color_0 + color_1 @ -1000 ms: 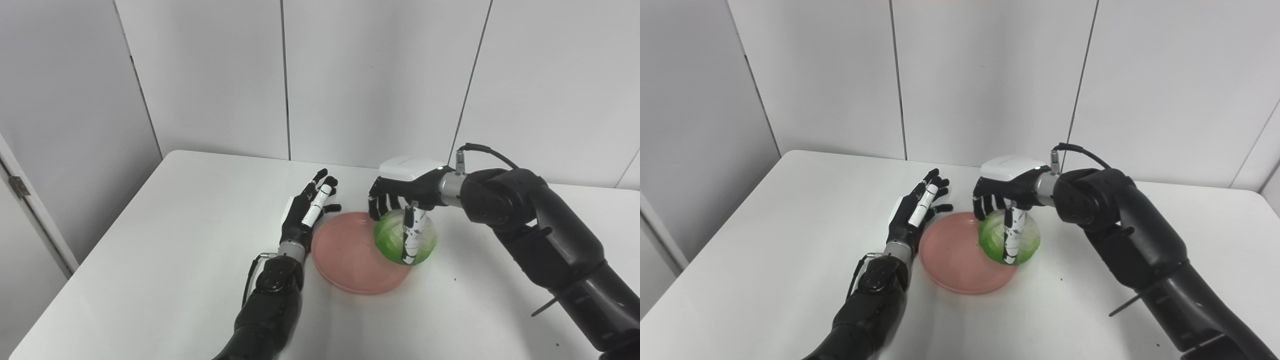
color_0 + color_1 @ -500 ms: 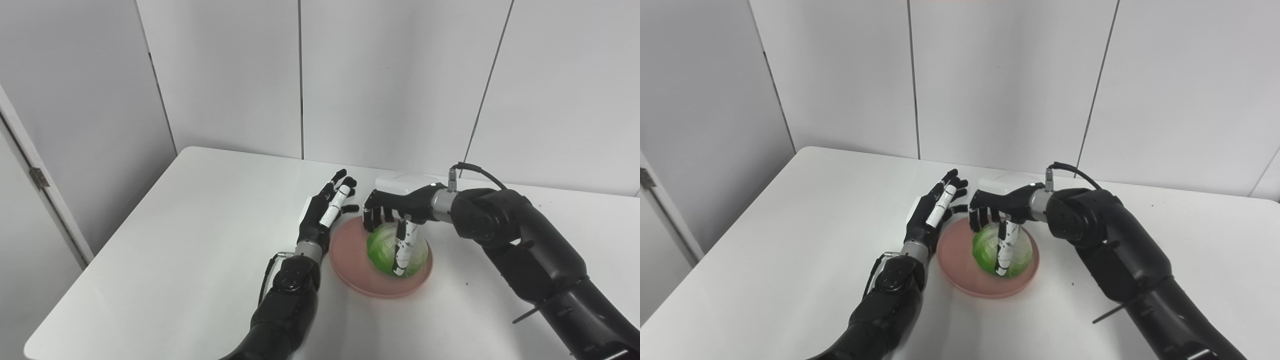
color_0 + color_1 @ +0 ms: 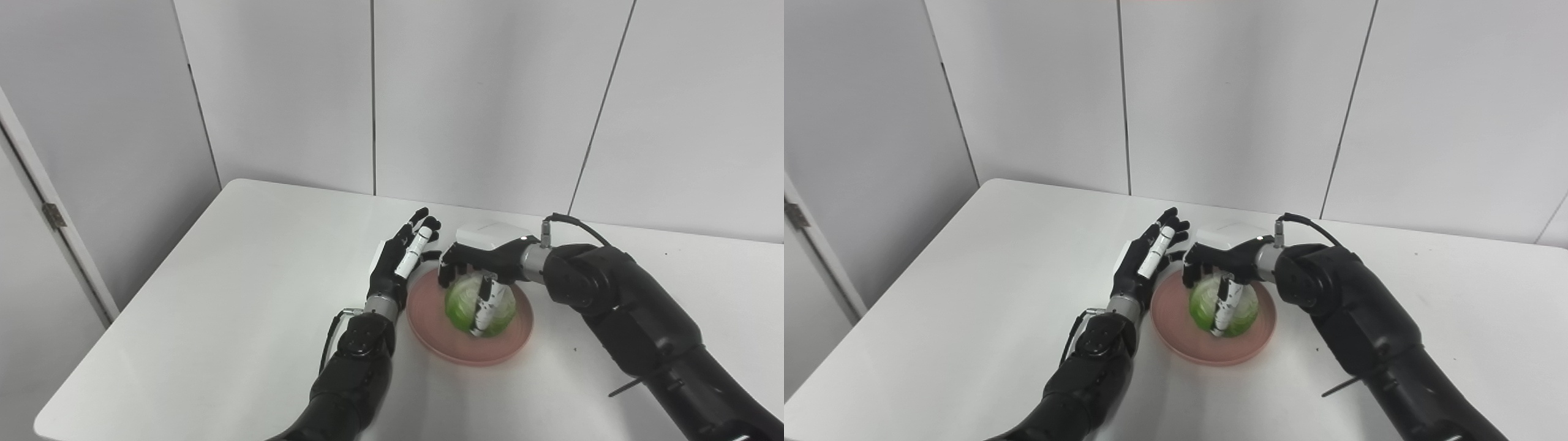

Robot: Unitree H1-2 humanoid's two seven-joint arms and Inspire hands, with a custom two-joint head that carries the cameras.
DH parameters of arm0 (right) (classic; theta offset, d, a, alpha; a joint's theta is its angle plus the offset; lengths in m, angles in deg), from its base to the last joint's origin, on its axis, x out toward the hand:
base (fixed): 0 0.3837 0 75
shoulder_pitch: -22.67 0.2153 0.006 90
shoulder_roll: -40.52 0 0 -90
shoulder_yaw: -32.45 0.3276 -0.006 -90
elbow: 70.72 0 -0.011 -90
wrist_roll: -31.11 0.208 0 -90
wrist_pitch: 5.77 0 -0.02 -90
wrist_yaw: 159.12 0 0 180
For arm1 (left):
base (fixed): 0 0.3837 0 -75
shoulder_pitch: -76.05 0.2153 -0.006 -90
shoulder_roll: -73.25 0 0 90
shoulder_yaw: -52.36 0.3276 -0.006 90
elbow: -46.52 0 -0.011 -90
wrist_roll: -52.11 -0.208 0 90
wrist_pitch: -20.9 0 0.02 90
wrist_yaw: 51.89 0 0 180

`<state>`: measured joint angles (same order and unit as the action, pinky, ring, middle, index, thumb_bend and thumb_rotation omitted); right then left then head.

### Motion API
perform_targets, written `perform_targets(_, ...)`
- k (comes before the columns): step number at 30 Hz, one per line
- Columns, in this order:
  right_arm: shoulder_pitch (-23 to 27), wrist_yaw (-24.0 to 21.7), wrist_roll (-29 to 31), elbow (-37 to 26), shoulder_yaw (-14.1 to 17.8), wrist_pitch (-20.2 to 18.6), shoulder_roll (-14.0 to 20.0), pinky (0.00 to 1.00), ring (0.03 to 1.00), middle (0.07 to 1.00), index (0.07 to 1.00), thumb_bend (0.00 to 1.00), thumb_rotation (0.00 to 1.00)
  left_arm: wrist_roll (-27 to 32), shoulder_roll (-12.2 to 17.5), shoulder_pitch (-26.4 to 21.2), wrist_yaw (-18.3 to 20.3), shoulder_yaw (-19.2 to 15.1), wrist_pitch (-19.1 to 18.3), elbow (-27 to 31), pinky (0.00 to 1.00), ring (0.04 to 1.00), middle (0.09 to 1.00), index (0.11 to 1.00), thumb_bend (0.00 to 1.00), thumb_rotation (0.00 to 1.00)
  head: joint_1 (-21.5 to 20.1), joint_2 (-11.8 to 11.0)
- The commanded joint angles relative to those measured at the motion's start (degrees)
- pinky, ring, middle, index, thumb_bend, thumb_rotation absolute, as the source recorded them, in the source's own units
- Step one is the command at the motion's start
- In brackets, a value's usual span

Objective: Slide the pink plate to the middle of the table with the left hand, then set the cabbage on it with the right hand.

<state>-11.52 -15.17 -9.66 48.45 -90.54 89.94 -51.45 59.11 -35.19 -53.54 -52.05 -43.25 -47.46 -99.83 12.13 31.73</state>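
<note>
The pink plate (image 3: 450, 346) lies near the middle of the white table (image 3: 245, 288). On it sits the green cabbage (image 3: 463, 304), about at the plate's centre. My right hand (image 3: 484, 257) comes over it from the right, fingers and thumb wrapped around the cabbage from above. My left hand (image 3: 401, 263) rests just left of the plate's rim, fingers spread and pointing away, holding nothing. In the right eye view the cabbage (image 3: 1206, 305) and plate (image 3: 1179, 340) look the same.
Grey wall panels stand behind the table. A door edge with a hinge (image 3: 52, 214) is at the far left. The table's left edge and front left corner (image 3: 55, 416) are in view.
The right hand has carried the cabbage leftward from the plate's right rim to its centre. The camera has shifted as well. The left hand stays beside the plate.
</note>
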Motion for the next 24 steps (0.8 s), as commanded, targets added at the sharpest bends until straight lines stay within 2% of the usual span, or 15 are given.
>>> perform_targets(1,2.65,0.01,0.64,-1.4,1.23,-1.21,0.49,0.99,0.976,0.959,0.861,1.0,0.47,-0.51,-0.58,5.58,0.23,0.43,0.66,-2.22,0.7,0.846,0.819,0.866,0.75,0.74,-0.44,0.03)
perform_targets(4,2.65,0.99,0.33,-1.99,1.68,-1.3,0.92,1.0,0.998,0.996,0.908,1.0,0.56,0.1,-0.39,5.81,1.11,0.46,0.78,-1.92,0.71,0.858,0.818,0.866,0.77,0.74,-0.96,-0.02)
perform_targets(10,2.91,2.21,-0.63,-3.94,3.06,-2.2,1.95,1.0,1.0,0.994,0.905,1.0,0.63,1.99,-0.65,5.98,3.22,-0.4,1.49,-2.08,0.69,0.838,0.808,0.836,0.76,0.68,-2.81,-0.09)
perform_targets(14,2.79,4.25,0.11,-5.47,5.5,-1.59,3.09,1.0,0.988,0.962,0.881,1.0,0.65,2.47,-0.65,5.83,3.8,-0.81,1.72,-2.3,0.69,0.844,0.829,0.845,0.79,0.68,-3.61,-0.01)
perform_targets(18,2.01,7.43,1.28,-5.54,8.38,-0.86,3.67,1.0,0.961,0.933,0.871,1.0,0.67,2.43,-0.42,5.79,3.59,-0.89,2.25,-2.33,0.71,0.858,0.838,0.866,0.77,0.69,-5.37,0.04)
perform_targets(19,1.61,8.47,1.47,-5.64,9.06,-0.74,3.84,0.95,0.936,0.921,0.868,1.0,0.74,1.98,-0.37,5.83,2.96,-0.78,2.3,-2.19,0.74,0.858,0.839,0.86,0.78,0.69,-5.5,0.05)
perform_targets(20,0.29,11.07,3.14,-5.48,11.39,-0.98,3.36,0.92,0.923,0.915,0.866,1.0,0.77,1.41,-0.3,5.97,2.14,-0.65,2.67,-1.89,0.76,0.859,0.839,0.857,0.78,0.7,-6.25,0.08)
perform_targets(21,-0.64,12.94,4.39,-5.33,13.01,-1.15,2.98,0.77,0.855,0.872,0.831,1.0,0.87,1.06,-0.26,6.08,1.61,-0.56,2.95,-1.69,0.8,0.866,0.847,0.849,0.79,0.7,-6.25,0.08)
perform_targets(23,-3.29,17.99,7.2,-4.79,17.34,-2.17,1.32,0.68,0.807,0.836,0.804,0.99,0.95,0.1,-0.16,6.39,0.13,-0.37,4.25,-1.21,0.83,0.862,0.847,0.837,0.79,0.71,-7.0,0.1)
perform_targets(24,-5.12,21.47,10.33,-3.72,20.71,-1.71,-0.28,0.67,0.794,0.821,0.794,0.97,0.98,-0.1,-0.2,6.6,-0.53,-0.46,4.59,-0.57,0.85,0.857,0.846,0.826,0.77,0.71,-7.69,0.1)
